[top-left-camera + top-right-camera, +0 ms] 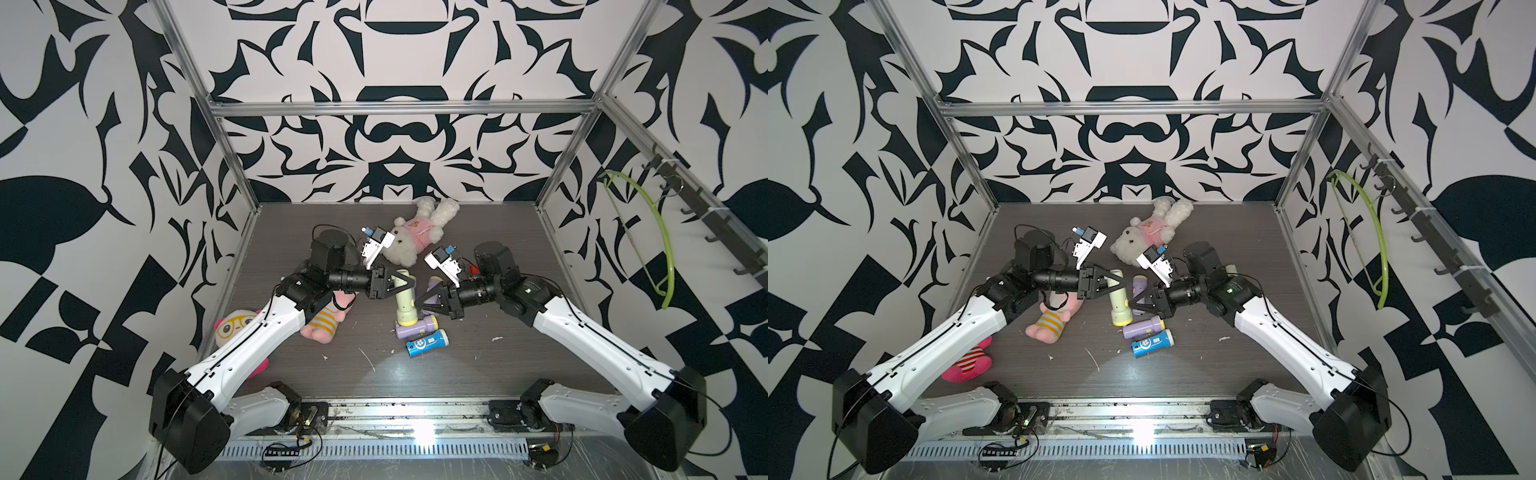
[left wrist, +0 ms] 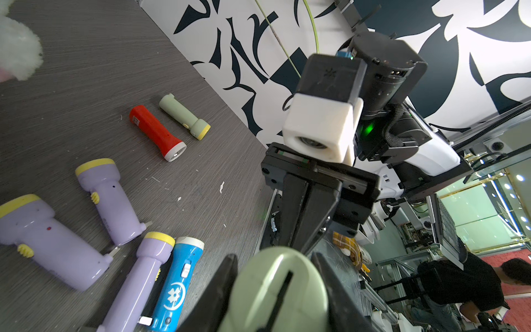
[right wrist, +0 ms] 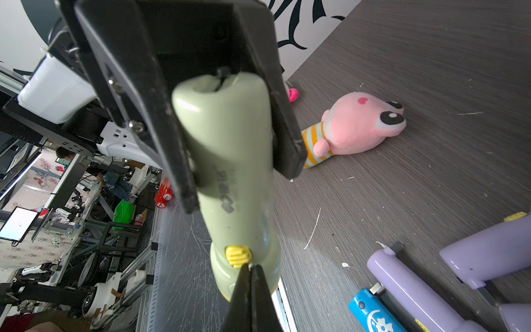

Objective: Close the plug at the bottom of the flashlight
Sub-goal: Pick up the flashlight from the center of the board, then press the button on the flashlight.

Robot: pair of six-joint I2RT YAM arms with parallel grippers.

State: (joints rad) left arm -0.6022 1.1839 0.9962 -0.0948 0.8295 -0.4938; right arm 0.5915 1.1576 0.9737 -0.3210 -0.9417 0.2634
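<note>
My left gripper [image 1: 405,283] is shut on the tail half of a pale green flashlight [image 1: 405,305] with a yellow head rim, and holds it above the table in both top views [image 1: 1119,301]. Its rounded bottom [image 2: 267,290] faces the left wrist camera and shows a dark narrow slot [image 2: 283,290]. Whether the plug lies flush there I cannot tell. My right gripper [image 3: 250,268] is shut with nothing in it. Its tips touch the flashlight's head just beside the yellow switch [image 3: 238,255].
On the table below lie a purple flashlight [image 1: 415,327], a blue one [image 1: 427,343] and another purple one [image 1: 434,286]. A red flashlight [image 2: 156,133] and a small green one [image 2: 184,116] lie farther off. A white rabbit plush [image 1: 415,237] and a pink plush [image 1: 326,322] flank the arms.
</note>
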